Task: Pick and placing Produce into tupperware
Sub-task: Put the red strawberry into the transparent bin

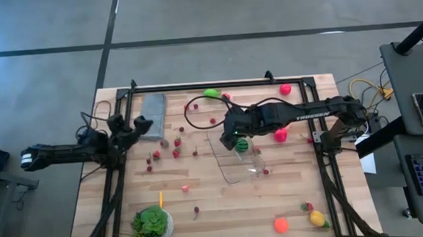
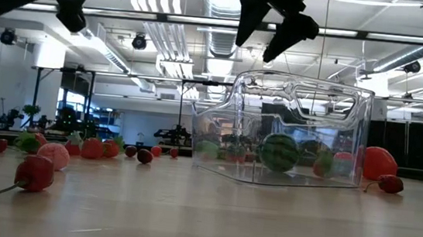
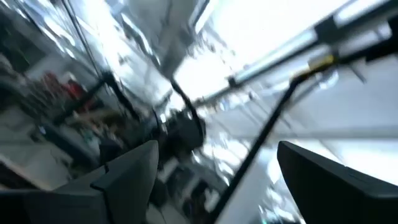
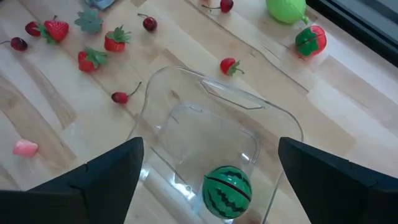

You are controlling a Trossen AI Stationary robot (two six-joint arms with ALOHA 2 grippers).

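The clear tupperware tub (image 1: 238,165) stands on the table's middle and also shows in the low view (image 2: 329,106). A striped green melon (image 4: 227,190) lies on its floor near the far wall. My right gripper (image 4: 210,149) hovers open and empty above the tub, over the melon (image 1: 241,144). Red berries (image 1: 175,151) lie scattered on the wood left of the tub. My left gripper (image 1: 143,127) is open and empty, raised above the table's left side near the grey cloth (image 1: 153,111).
A leafy green head in a white bowl (image 1: 153,225) stands near left. Orange (image 1: 280,224) and yellow (image 1: 318,218) fruits lie near right. Pink pieces (image 1: 280,135) and a green one (image 1: 211,93) lie near the tub. A black cable (image 1: 189,118) loops across the far side.
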